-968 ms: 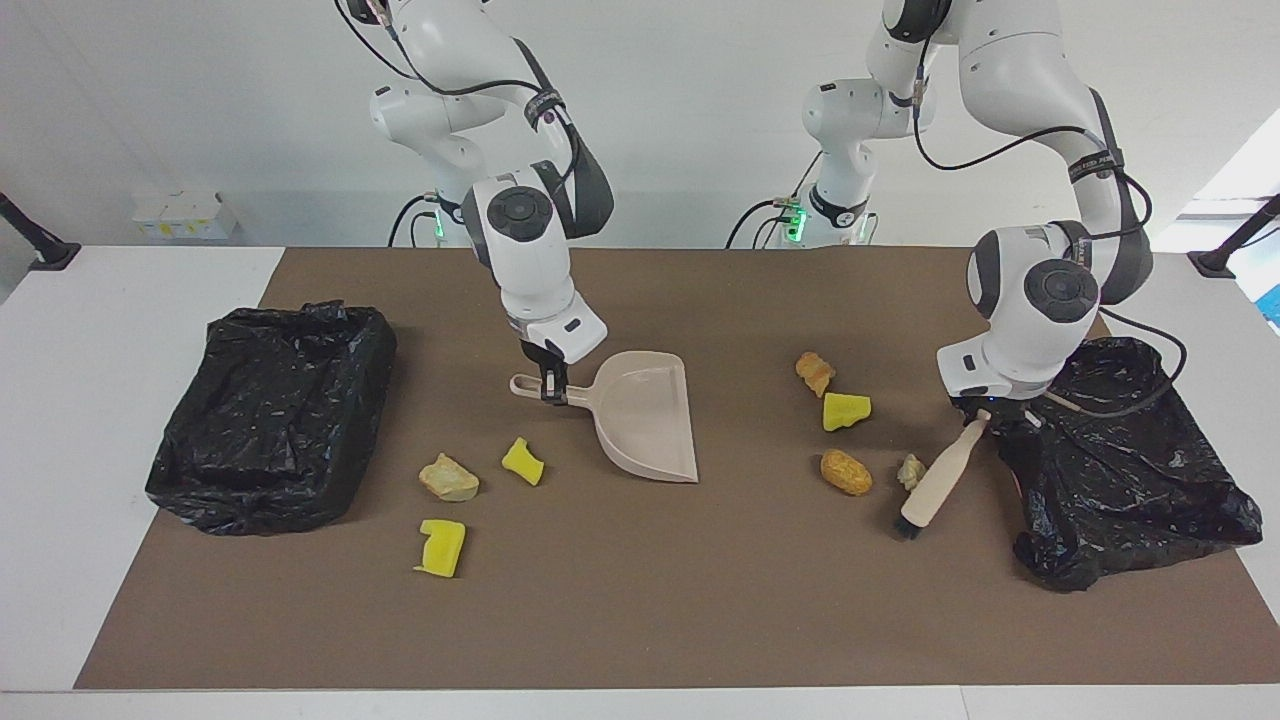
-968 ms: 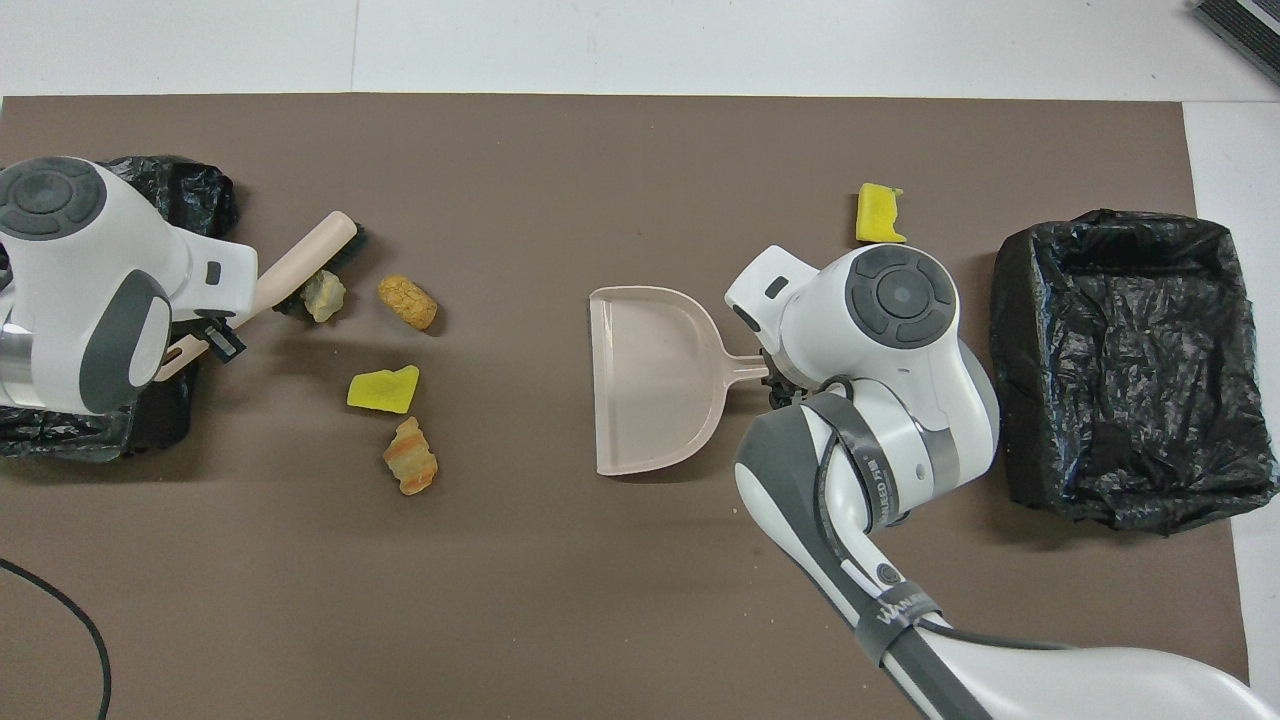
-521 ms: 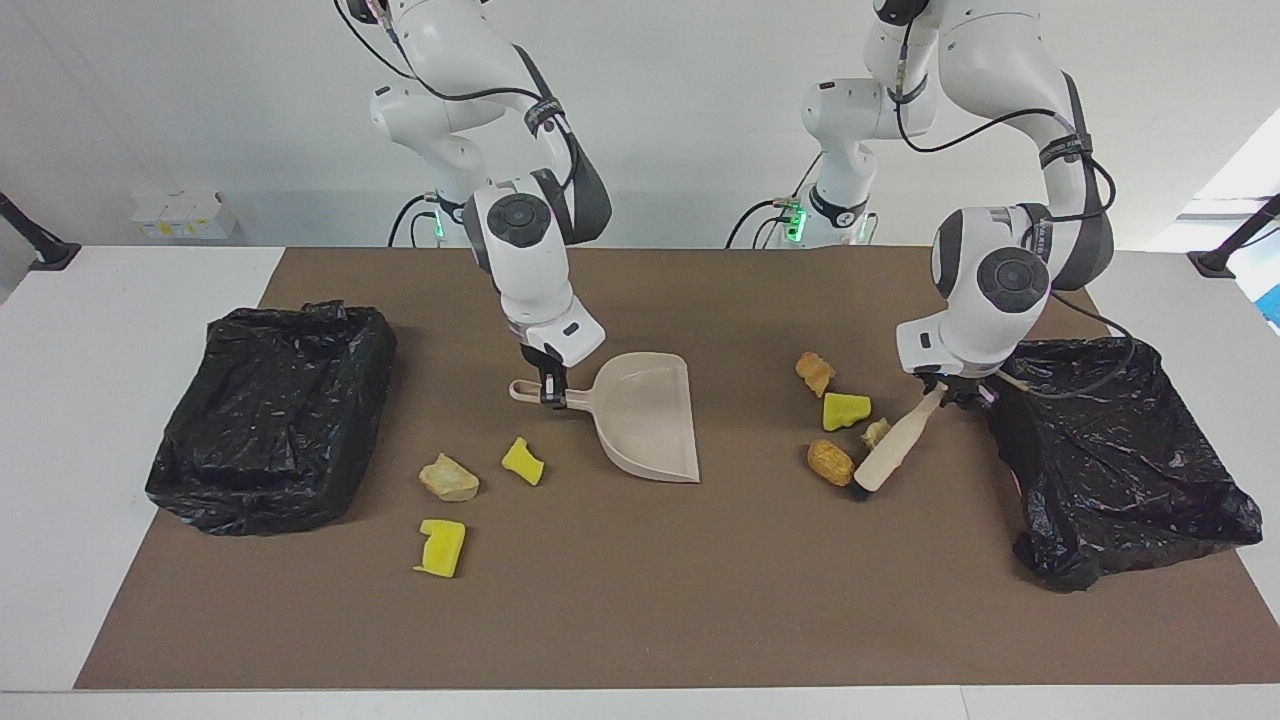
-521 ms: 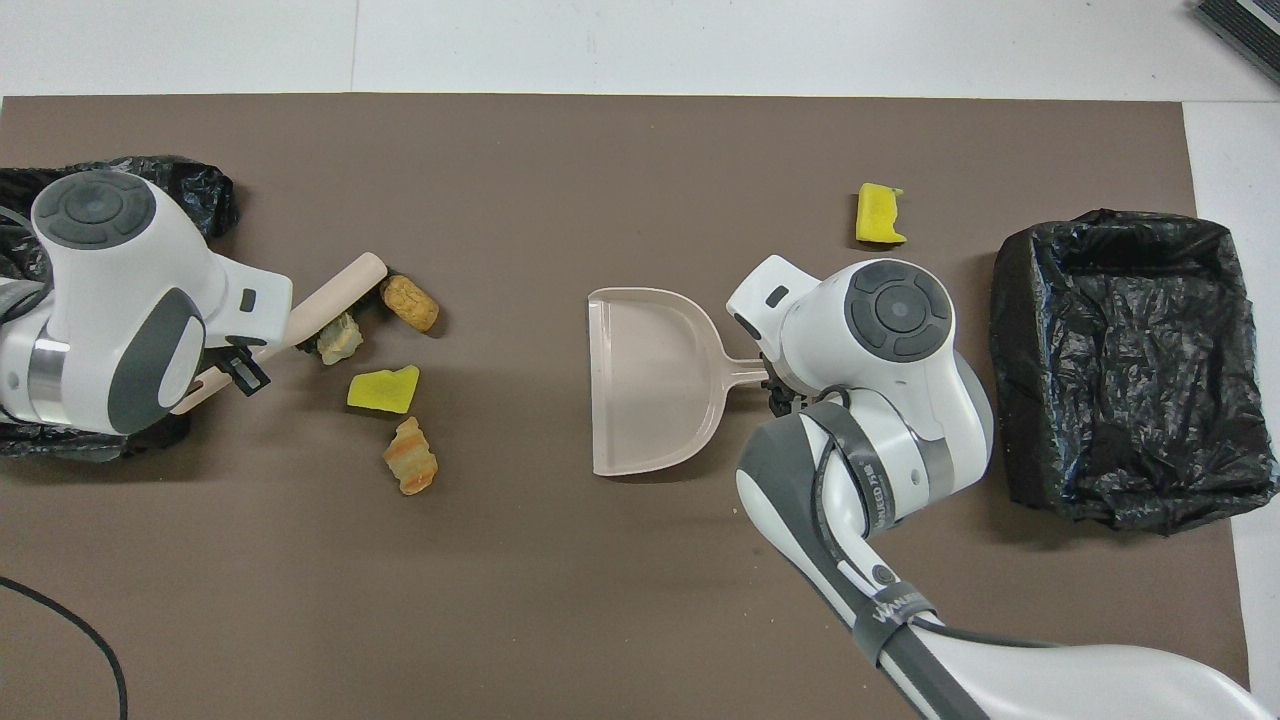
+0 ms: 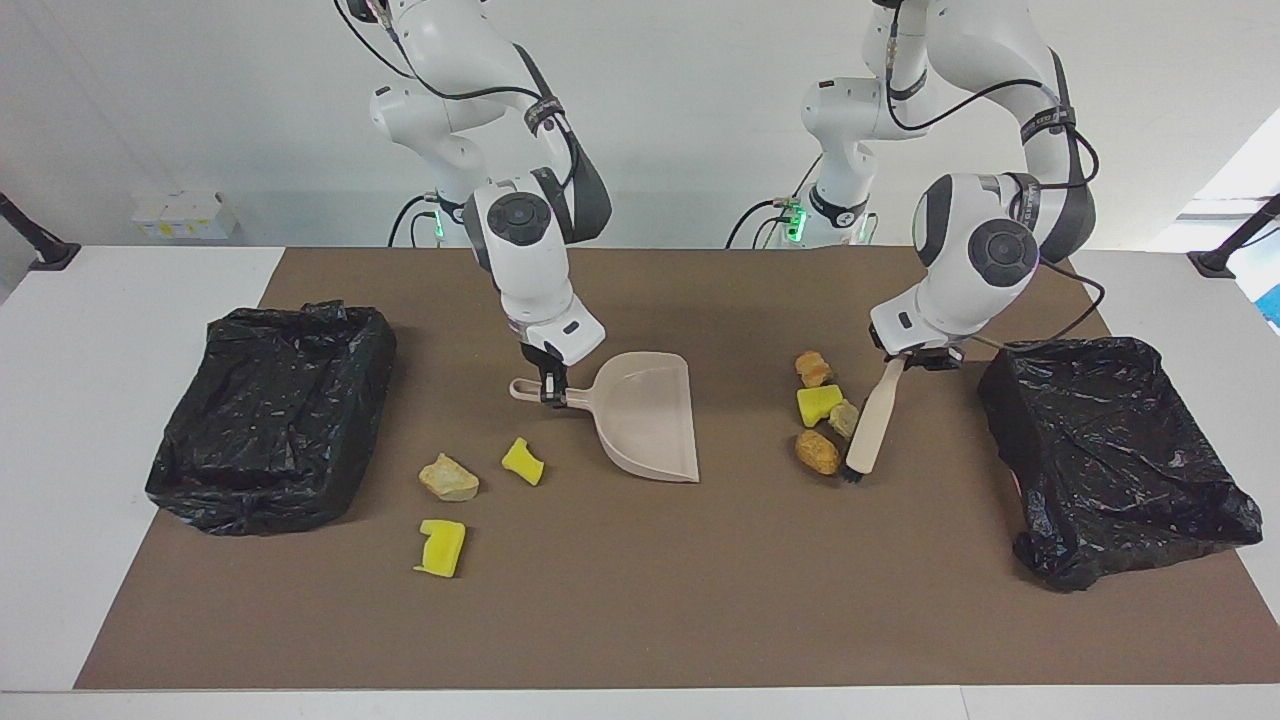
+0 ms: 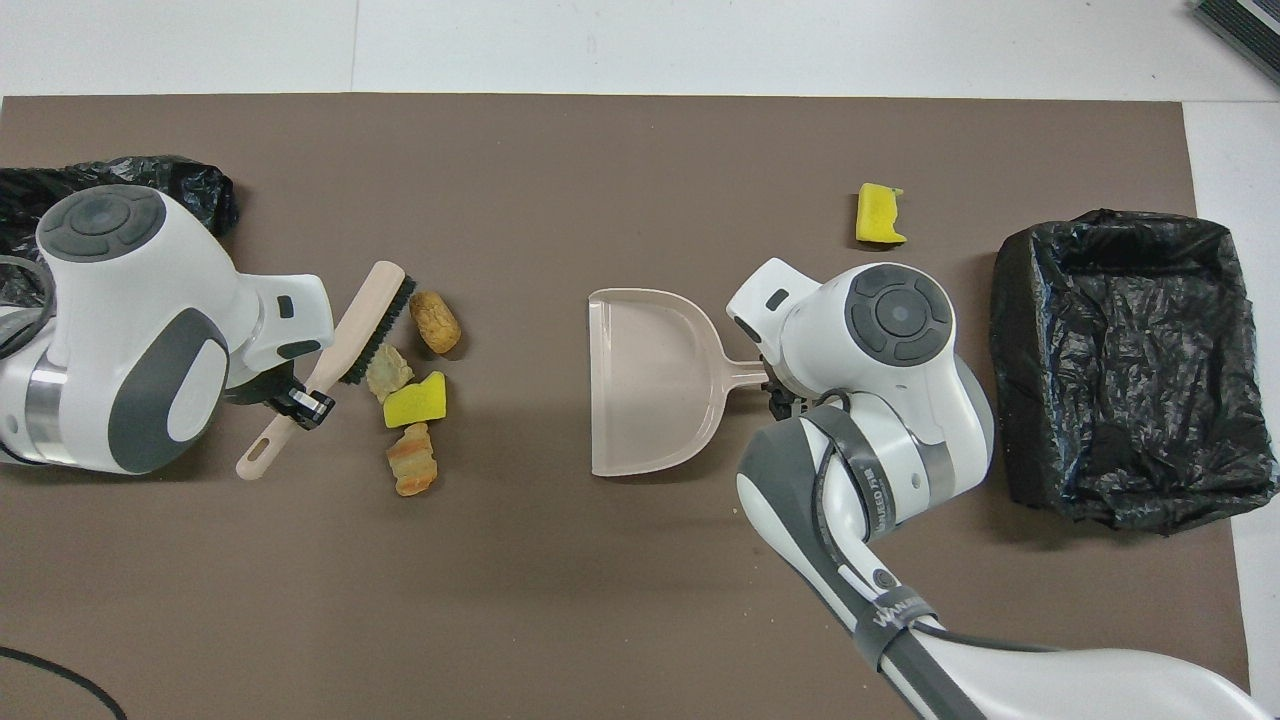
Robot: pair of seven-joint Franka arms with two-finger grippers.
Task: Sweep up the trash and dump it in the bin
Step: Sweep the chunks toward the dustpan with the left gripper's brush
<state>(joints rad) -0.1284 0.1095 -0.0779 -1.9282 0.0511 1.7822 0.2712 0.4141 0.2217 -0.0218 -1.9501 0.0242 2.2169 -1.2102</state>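
Note:
My left gripper (image 5: 907, 358) (image 6: 300, 400) is shut on the handle of the beige brush (image 5: 866, 420) (image 6: 372, 320), whose black bristles rest on the mat against several trash scraps: an orange lump (image 5: 817, 451) (image 6: 437, 320), a pale lump (image 5: 843, 417) (image 6: 388, 372), a yellow sponge (image 5: 818, 403) (image 6: 415, 400) and a crusty lump (image 5: 813, 367) (image 6: 411, 459). My right gripper (image 5: 549, 385) (image 6: 775, 385) is shut on the handle of the beige dustpan (image 5: 645, 415) (image 6: 650, 380), which lies mid-table with its mouth toward the scraps.
Three more scraps lie toward the right arm's end: a tan lump (image 5: 448, 477) and two yellow sponges (image 5: 522, 461) (image 5: 441, 546) (image 6: 880, 213). A black-bagged bin (image 5: 270, 410) (image 6: 1130, 360) stands at that end, another (image 5: 1110, 450) (image 6: 130, 180) at the left arm's end.
My left gripper has swung the brush toward the dustpan and nearer the robots, pushing the scraps by it into a tight cluster. The right gripper and dustpan have stayed put.

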